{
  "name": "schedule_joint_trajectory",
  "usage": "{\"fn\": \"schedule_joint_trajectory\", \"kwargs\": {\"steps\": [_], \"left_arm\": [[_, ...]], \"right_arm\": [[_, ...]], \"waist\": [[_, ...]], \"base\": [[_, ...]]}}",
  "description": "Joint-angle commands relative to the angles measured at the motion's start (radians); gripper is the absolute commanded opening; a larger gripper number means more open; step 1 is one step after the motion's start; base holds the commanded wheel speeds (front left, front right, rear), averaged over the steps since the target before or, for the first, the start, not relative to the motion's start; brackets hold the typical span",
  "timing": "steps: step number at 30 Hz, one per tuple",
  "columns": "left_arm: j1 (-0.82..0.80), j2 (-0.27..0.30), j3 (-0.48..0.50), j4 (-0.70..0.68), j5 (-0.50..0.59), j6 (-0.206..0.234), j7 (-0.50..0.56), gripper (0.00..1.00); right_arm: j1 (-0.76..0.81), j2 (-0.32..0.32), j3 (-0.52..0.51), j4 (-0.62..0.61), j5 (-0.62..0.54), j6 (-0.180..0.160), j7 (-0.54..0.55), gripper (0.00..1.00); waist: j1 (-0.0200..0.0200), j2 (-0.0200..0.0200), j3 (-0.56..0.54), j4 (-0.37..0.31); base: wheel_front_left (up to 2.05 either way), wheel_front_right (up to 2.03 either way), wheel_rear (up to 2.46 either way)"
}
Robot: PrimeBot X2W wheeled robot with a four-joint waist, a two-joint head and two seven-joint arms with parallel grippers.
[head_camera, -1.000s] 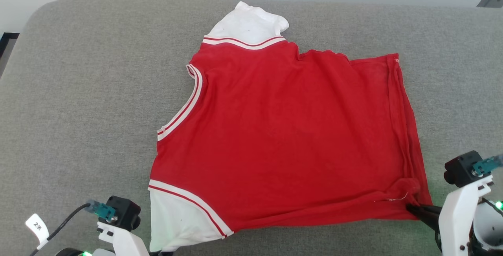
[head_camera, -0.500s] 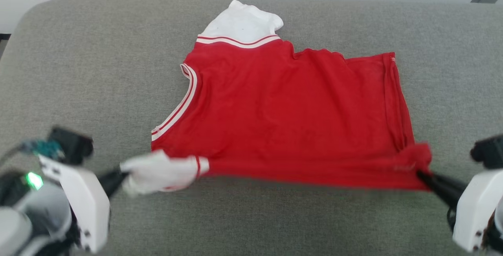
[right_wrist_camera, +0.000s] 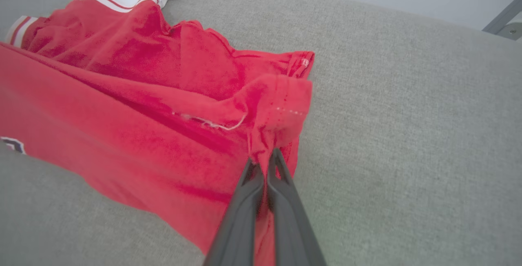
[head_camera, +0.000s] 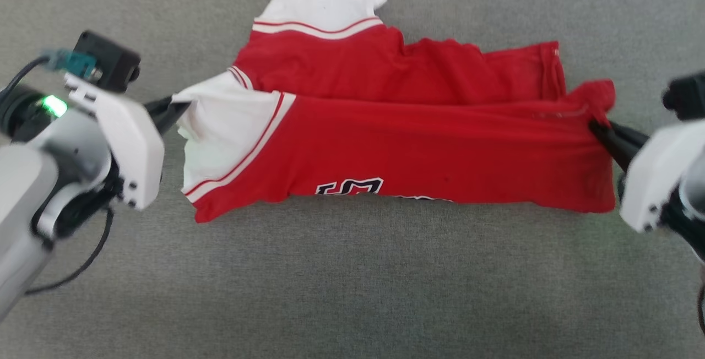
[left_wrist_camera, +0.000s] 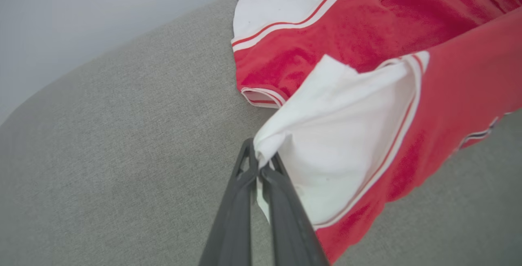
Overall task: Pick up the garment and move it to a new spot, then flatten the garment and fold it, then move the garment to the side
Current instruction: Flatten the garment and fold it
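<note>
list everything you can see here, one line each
red thin-fabric basketball jersey with white red-striped edging: one, red and white, middle of the surface, one edge lifted between the two grippers
black white-outlined lettering: one partly visible patch, black and white, along the lifted flap's lower edge
grey woven upholstered surface: one, grey, under the jersey
pale wall: one, off-white, beyond the surface's far edge
grey metal bar: one, grey, slanted, past the surface's far corner
left gripper: one, dark fingers, shut on the jersey's white corner
right gripper: one, dark fingers, shut on the jersey's red corner
</note>
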State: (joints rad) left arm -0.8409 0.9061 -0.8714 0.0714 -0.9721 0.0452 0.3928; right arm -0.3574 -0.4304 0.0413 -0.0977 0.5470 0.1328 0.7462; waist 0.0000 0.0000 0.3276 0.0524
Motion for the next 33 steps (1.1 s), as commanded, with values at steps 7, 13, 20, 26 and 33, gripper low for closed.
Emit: {"fn": "schedule_joint_trajectory", "kwargs": {"steps": [7,13,20,26,33], "left_arm": [[-0.126,-0.162,-0.038,0.353,0.008,-0.126,-0.010,0.00],[-0.159,-0.244,-0.058,0.558,-0.043,-0.162,0.028,0.01],[-0.183,-0.265,-0.050,0.647,-0.088,-0.171,0.024,1.00],[-0.161,-0.216,-0.043,0.601,-0.119,-0.174,0.012,1.00],[-0.035,-0.103,-0.030,0.355,-0.172,-0.089,0.051,1.00]], "right_arm": [[-0.192,0.012,0.105,0.264,-0.023,-0.004,-0.071,0.01],[-0.280,0.017,0.190,0.414,-0.006,-0.004,-0.104,0.40],[-0.318,0.003,0.239,0.460,0.018,-0.004,-0.133,1.00],[-0.283,-0.032,0.232,0.398,0.037,-0.003,-0.214,1.00],[-0.171,-0.009,0.094,0.237,-0.026,-0.003,-0.341,1.00]], "waist": [[0.0000,0.0000,0.072,-0.019],[0.0000,0.0000,0.087,-0.025],[0.0000,0.0000,0.078,-0.030],[0.0000,0.0000,0.046,-0.032],[0.0000,0.0000,0.007,-0.033]], "base": [[0.00,0.00,0.00],[0.00,0.00,0.00],[0.00,0.00,0.00],[0.00,0.00,0.00],[0.00,0.00,0.00]]}}
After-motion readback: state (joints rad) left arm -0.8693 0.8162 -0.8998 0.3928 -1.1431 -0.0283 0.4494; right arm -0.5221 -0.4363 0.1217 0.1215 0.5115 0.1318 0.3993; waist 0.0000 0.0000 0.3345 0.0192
